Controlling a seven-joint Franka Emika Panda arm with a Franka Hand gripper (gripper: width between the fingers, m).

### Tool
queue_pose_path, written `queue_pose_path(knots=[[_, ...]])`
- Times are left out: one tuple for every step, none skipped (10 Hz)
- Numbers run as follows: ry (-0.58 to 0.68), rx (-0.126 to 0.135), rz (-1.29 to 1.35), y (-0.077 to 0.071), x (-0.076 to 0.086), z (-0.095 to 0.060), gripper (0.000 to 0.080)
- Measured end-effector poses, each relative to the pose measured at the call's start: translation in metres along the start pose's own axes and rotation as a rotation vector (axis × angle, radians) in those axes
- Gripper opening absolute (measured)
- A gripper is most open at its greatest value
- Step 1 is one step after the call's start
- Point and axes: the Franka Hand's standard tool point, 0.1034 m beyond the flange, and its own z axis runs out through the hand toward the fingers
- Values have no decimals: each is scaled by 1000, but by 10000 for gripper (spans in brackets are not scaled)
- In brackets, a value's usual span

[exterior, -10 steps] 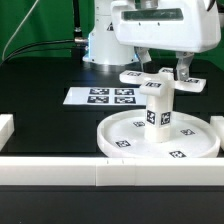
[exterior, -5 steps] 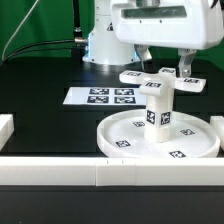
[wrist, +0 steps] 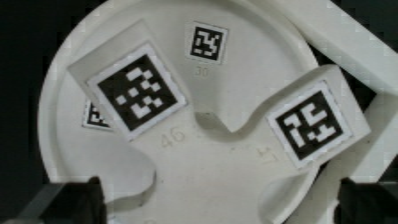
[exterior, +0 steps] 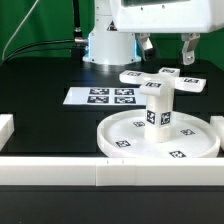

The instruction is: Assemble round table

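White plastic parts stand stacked on the black desk (exterior: 40,95). The large rimmed round disc (exterior: 125,140) lies flat near the front border rail (exterior: 110,172), at the exterior view's right. The short thick cylinder (exterior: 157,112) stands upright on the disc's centre, and the cross-shaped piece (exterior: 160,79) sits on top of the cylinder, its arms spread level and each bearing a square tag. The jaws (exterior: 166,50) hang above the cross-shaped piece, clear of it, parted wide and holding nothing; the cross's far arm lies below and between the dark fingertips. In the wrist view the cross-shaped piece (wrist: 214,110) fills the picture with the disc (wrist: 267,20) beneath. The marker board (exterior: 101,97) lies flat on the desk, well apart, to the exterior view's left of the disc.
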Motion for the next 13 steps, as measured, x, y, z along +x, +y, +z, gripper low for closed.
queue_pose_path(knots=[[13,-18,-188,0,1,0,649],[19,-28,-330,-3,1,-2,649],[16,-31,-435,-4,1,-3,649],[13,-38,-564,-4,1,-2,649],[12,-39,-630,-4,1,-2,649],[10,-40,-682,-4,1,-2,649],[8,-41,-775,-3,1,-1,649],[7,-41,-841,-3,2,-1,649],[5,-42,-886,-3,2,-1,649],[11,-63,-1047,-3,2,-1,649],[8,-76,-1174,-4,0,-1,649],[7,-98,-1336,-8,-1,-1,649],[4,-106,-1417,-11,-4,1,649]])
